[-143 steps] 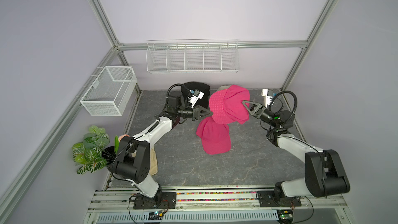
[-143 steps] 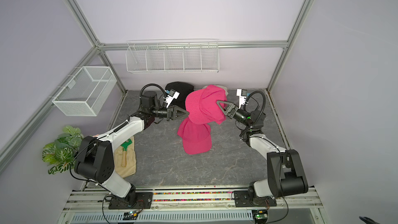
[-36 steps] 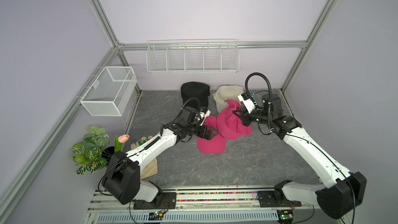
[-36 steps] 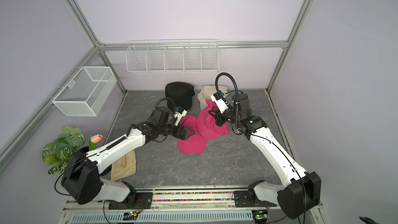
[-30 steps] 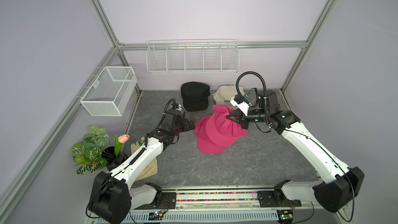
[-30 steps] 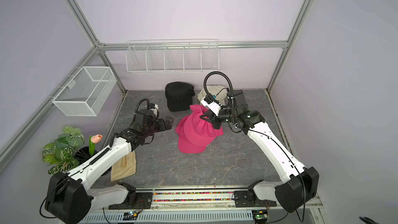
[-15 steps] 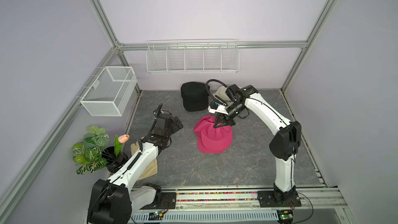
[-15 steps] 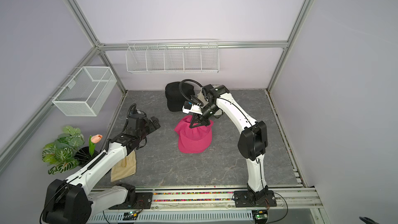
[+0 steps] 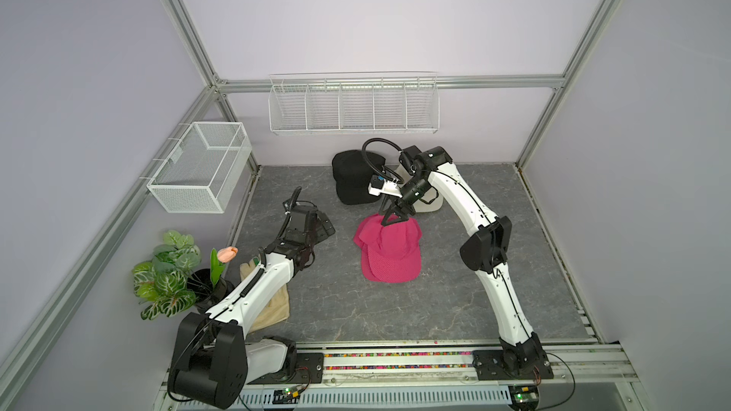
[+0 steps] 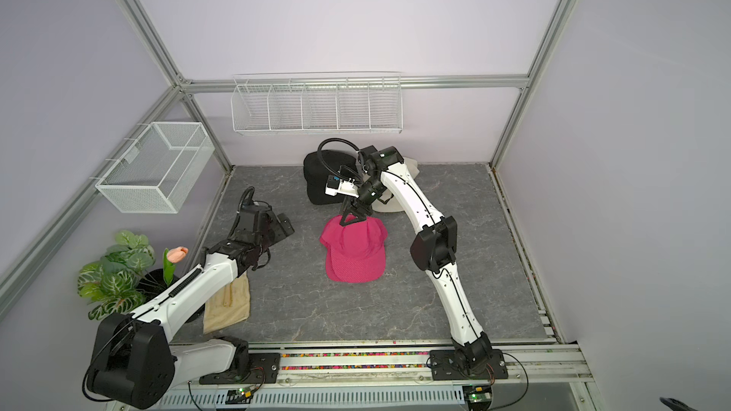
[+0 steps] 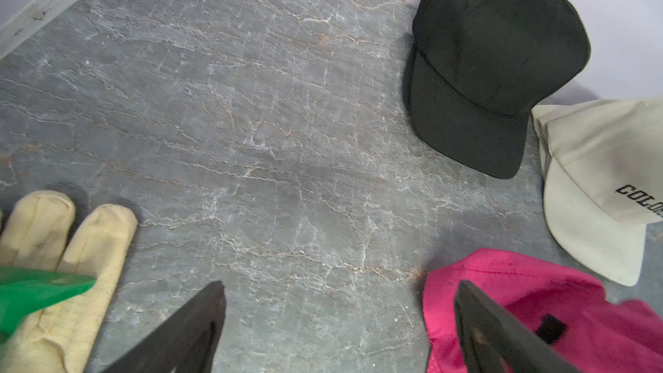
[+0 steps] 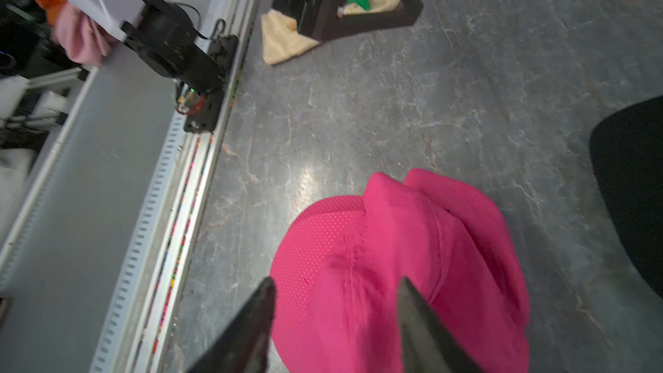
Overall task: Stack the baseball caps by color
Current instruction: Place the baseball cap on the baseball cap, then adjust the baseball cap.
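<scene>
Top views: right gripper (image 9: 395, 219) just let go. Jaws spread, nothing held, poised over rear of pink caps (image 9: 389, 251). Second pink cap landed on first, mid-desk (image 9: 336, 302); pink pile looked finished. Black caps (image 9: 350, 183) and cream caps (image 9: 429, 205) piled side by side at back wall. Left gripper (image 9: 322, 227) pulled back, wide open, empty.

Left wrist: cream caps read "COLO", rest cut off. Black caps plain. Small black tab on pink, no writing legible.

Right wrist: jaws apart above pink crown, two pink brims slightly offset.
</scene>
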Available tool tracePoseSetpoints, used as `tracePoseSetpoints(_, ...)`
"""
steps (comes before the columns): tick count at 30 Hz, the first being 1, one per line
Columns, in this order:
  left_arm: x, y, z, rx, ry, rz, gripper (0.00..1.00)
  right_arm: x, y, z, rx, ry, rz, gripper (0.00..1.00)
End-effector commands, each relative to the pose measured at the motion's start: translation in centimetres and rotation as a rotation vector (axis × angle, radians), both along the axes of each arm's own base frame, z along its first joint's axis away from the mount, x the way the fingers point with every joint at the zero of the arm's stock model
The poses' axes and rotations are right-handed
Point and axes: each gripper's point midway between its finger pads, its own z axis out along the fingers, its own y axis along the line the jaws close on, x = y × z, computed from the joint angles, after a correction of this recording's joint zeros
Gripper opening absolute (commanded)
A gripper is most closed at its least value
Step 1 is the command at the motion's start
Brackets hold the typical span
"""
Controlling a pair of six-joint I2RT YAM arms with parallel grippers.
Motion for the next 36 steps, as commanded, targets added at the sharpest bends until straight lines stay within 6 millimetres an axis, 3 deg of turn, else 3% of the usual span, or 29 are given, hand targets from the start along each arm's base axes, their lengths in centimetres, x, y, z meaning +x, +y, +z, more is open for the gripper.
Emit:
tracePoseSetpoints(1, 1.2, 1.0, 1.7, 0.042, -0.054, 0.037, 1.0, 4.5, -0.6, 1.5, -0.065, -0.137, -0.231, 0.83)
tracePoseSetpoints(2, 1.3, 1.3, 1.8, 0.06, -0.056, 0.044, 1.0, 5.3, -0.7, 2.3, -0.052, -0.159, -0.277, 0.93)
tracePoseSetpoints(5, 1.3, 2.8, 2.0, 0.099, -0.061, 0.082, 1.0, 6.7, -1.4, 4.8, 0.008, -0.202, -0.39, 0.89)
tracePoseSetpoints(7, 1.5, 2.7, 2.3, 0.083, -0.078, 0.054, 1.0, 7.0, -2.2, 5.6, 0.03, -0.22, -0.457, 0.89)
tracePoseSetpoints(10, 1.9, -0.7, 2.6, -0.008, -0.104, -0.128, 1.0, 8.3, -3.9, 6.1, 0.077, -0.258, -0.638, 0.89)
tracePoseSetpoints(13, 1.6, -4.8, 1.2, -0.159, -0.043, -0.3, 1.0, 7.5, -6.2, 5.7, 0.201, -0.169, -0.796, 0.89)
tracePoseSetpoints(17, -0.5, -10.1, -2.0, -0.323, 0.026, -0.462, 1.0, 4.5, -9.4, 3.0, 0.281, -0.022, -0.937, 0.89)
tracePoseSetpoints(22, -3.9, -14.0, -5.6, -0.404, 0.119, -0.599, 1.0, 0.1, -11.2, -2.4, 0.255, 0.16, -1.041, 0.89)
tracePoseSetpoints(29, -6.5, -15.3, -9.0, -0.426, 0.208, -0.647, 1.0, -4.0, -12.3, -9.3, 0.171, 0.37, -1.141, 0.89)
tracePoseSetpoints(36, -7.1, -16.2, -10.9, -0.467, 0.256, -0.662, 1.0, -4.5, -11.3, -12.2, 0.141, 0.429, -1.13, 0.89)
